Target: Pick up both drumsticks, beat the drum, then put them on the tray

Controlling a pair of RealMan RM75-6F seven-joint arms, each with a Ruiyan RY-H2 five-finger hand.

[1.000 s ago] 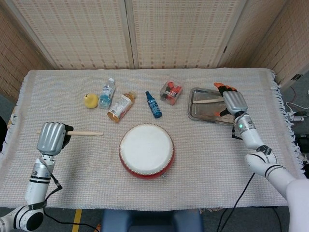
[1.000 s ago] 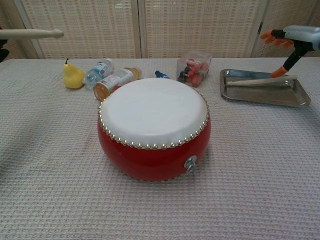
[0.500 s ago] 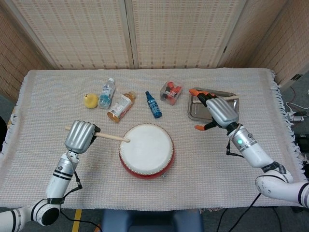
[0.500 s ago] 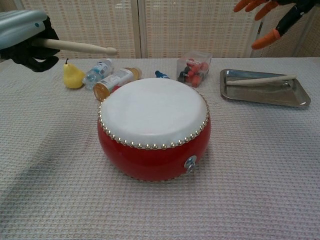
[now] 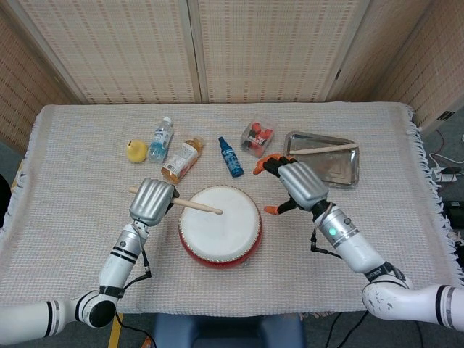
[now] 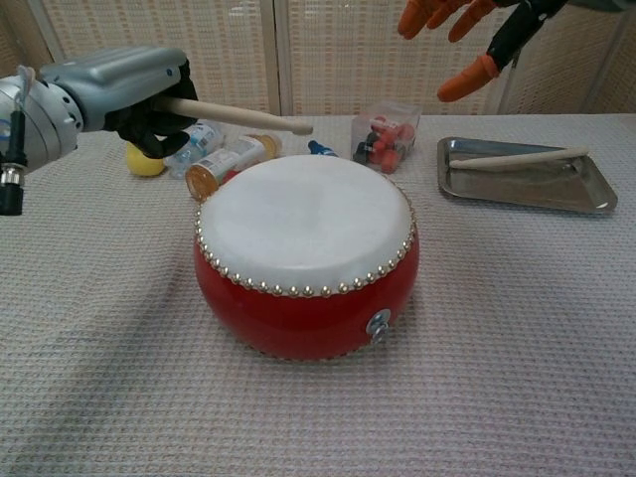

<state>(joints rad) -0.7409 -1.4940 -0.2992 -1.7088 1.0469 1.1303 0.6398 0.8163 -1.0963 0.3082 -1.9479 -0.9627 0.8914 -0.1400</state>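
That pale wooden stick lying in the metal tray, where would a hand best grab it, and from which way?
Probably from above, around the middle of the pale wooden drumstick. It lies flat along the back part of the shiny metal tray, its right end at the rim, so the tray's raised rim hinders a sideways reach. The open right hand hovers nearby, empty.

In the chest view we are losing most of the right hand [image 6: 477, 30] past the top edge, seeing only its orange fingertips [image 6: 459, 89] hanging down. The left hand [image 6: 124, 89] is covering the butt of its drumstick [image 6: 243, 116], and it is hiding the top of the yellow pear [image 6: 144, 164] and part of the water bottle [image 6: 199, 139] behind it. The drum [image 6: 306, 253] is blocking all but the cap end of the blue spray bottle [image 6: 320, 149]. We are finding the contents of the clear box [image 5: 257, 135] too small to identify from the head view.
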